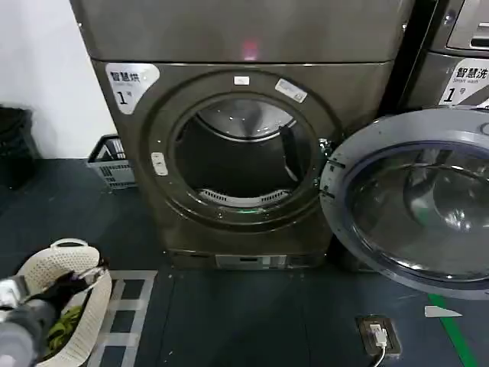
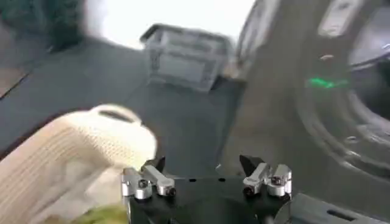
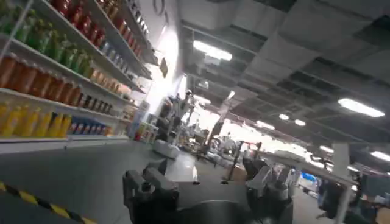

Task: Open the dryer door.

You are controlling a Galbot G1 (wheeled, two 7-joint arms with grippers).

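Note:
The grey dryer point(image 1: 229, 38) stands ahead with its round drum opening point(image 1: 243, 157) uncovered. Its glass-windowed door point(image 1: 416, 202) is swung wide out to the right, hinged at the opening's right edge. My left arm point(image 1: 19, 325) sits low at the near left, over a laundry basket. In the left wrist view my left gripper point(image 2: 203, 163) is open with nothing between its fingers, and the dryer front point(image 2: 317, 91) lies off to one side. My right gripper point(image 3: 204, 167) is open and empty, facing the room and shelves away from the dryer.
A white woven laundry basket point(image 1: 72, 287) holding whitish and green clothes stands at the near left. A grey plastic crate point(image 1: 113, 162) sits by the wall left of the dryer. A second machine point(image 1: 458, 53) is at the right. A floor socket point(image 1: 378, 335) lies near green tape point(image 1: 454, 329).

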